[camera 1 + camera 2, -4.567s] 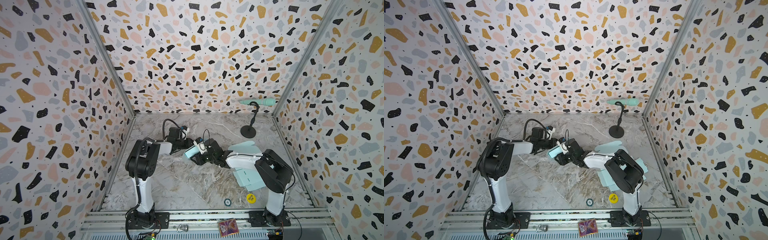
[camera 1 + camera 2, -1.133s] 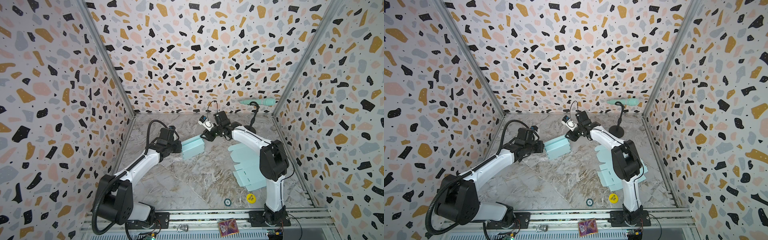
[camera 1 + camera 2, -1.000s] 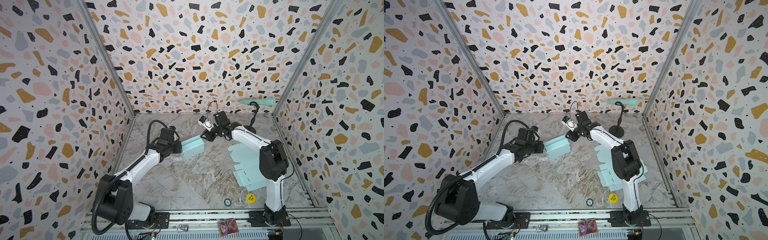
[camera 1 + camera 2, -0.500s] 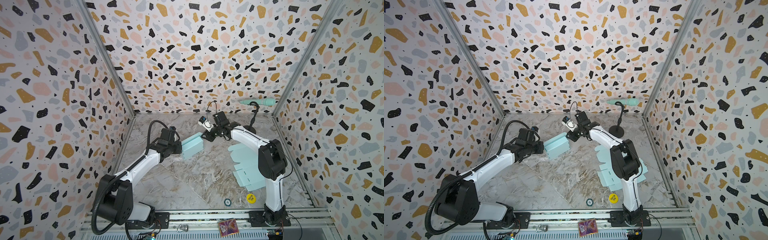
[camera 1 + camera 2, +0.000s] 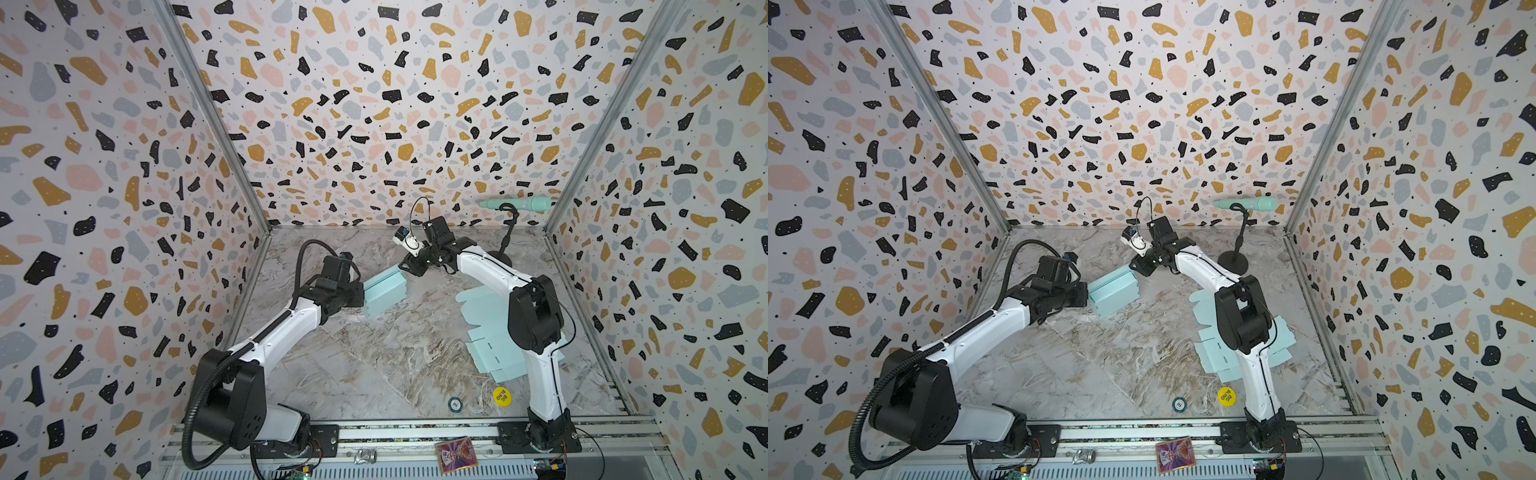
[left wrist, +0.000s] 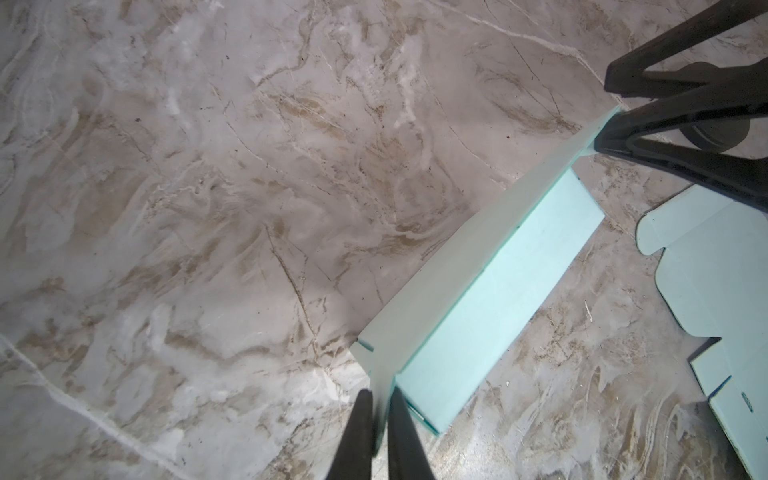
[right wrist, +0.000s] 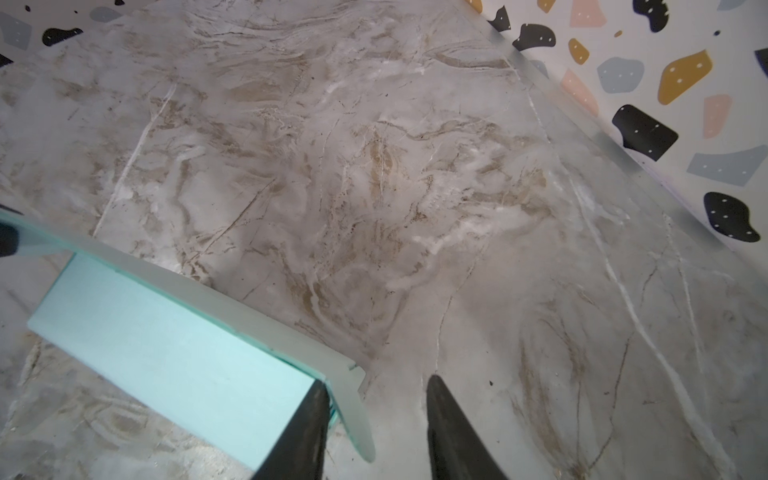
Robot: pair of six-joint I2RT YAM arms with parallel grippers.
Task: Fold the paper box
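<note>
The paper box is a light teal, partly folded carton held just above the marble floor toward the back. My left gripper is shut on a flap at its left end; in the left wrist view the fingers pinch that flap of the box. My right gripper stands open at the box's far right corner. In the right wrist view the corner flap of the box lies between the spread jaws of the right gripper, against one finger.
Flat teal box blanks lie on the right under the right arm. A microphone stand with a teal microphone is at the back right. A yellow disc and a small token sit near the front edge.
Since several seconds ago the left arm has stretched out and the right gripper has shifted back to the box's far corner. Over the last second the box has barely moved.
</note>
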